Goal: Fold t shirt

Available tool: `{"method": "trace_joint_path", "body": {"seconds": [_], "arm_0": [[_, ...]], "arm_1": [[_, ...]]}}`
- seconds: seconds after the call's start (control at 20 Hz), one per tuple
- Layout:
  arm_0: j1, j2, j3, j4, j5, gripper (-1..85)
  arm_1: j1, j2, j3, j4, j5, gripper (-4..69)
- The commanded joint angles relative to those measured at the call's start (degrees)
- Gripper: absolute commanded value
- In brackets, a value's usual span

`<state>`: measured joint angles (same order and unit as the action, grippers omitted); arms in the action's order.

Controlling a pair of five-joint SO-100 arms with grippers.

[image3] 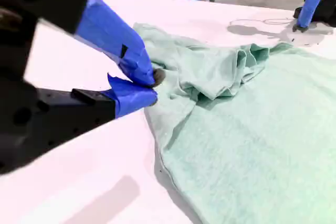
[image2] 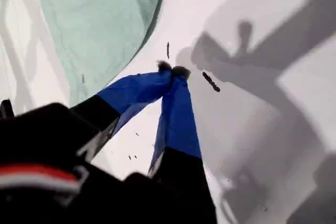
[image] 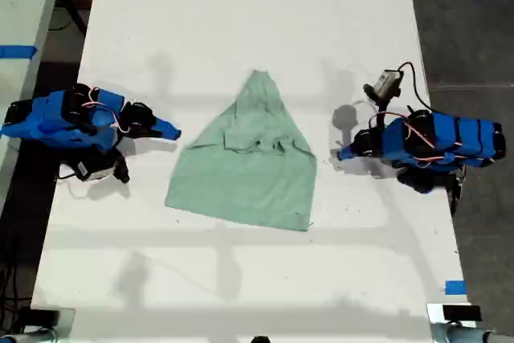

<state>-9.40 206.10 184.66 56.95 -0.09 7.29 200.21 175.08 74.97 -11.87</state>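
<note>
1. The t shirt lies flat in the middle of the white worktop. Its narrow end points to the exterior view's top and its wide hem to the bottom. Some cloth is bunched in wrinkles across its middle.
2. My first claw is closed, with its tips meeting and nothing between them. It rests over bare worktop just beside the cloth's edge, on the exterior view's right.
3. My second claw sits at the opposite edge, on the exterior view's left. Its jaws are drawn almost together, and I see no fabric pinched between them. Whether the tips touch the cloth I cannot tell.
4. Judged from this layout, the fold is barely begun: the sides look tucked in, but the length is not yet doubled over. Both claws are empty and stand by, one on each side.
5. The next move probably calls for opening both claws and sliding a jaw under the cloth at matching points. Both should pinch only the layers to be carried, then lift and travel together so the fold lands square.
6. The fabric is thin and limp, so a one-sided pull would likely drag and skew it.
</note>
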Motion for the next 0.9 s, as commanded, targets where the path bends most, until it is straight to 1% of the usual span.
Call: {"method": "trace_joint_path", "body": {"seconds": [0.0, 0.45, 0.5, 0.55, 0.6, 0.65, 0.7, 0.75, 0.8, 0.85], "arm_0": [[-0.18, 0.53, 0.44, 1.32, -1.85, 0.0], [1.41, 0.53, 0.62, 0.26, -1.23, 0.0], [1.41, 0.53, 0.62, 0.53, -1.49, 0.0], [1.41, 0.53, 0.62, 0.79, -1.85, 0.0], [1.23, 0.53, 0.62, 0.97, -2.29, 0.0], [0.7, 0.53, 0.62, 1.14, -2.37, 0.0], [0.26, 0.53, 0.62, 1.14, -2.29, 0.0], [0.09, 0.53, 0.62, 1.14, -2.02, 0.0], [0.09, 0.53, 0.53, 1.14, -1.93, 0.0], [0.09, 0.53, 0.53, 1.14, -1.93, 0.0]], "arm_1": [[0.35, 0.88, 2.99, 0.0, 1.05, -0.2], [0.26, 0.88, 3.08, 0.35, 2.9, -0.2], [0.09, 0.88, 3.08, -1.14, 3.87, -0.2], [0.09, 0.88, 2.81, -3.96, 4.31, -0.3], [-0.7, 0.7, 2.37, -8.7, 2.64, -0.3], [-1.14, -0.35, 1.23, -10.72, 2.55, -0.3], [-1.93, -3.69, -1.14, -10.2, 4.04, -0.3], [-3.52, -9.23, -3.08, -12.22, 4.39, -0.2], [-4.75, -15.64, -4.57, -16.17, 4.83, 5.4], [-5.98, -21.71, -6.33, -19.07, 6.5, 9.3]]}}
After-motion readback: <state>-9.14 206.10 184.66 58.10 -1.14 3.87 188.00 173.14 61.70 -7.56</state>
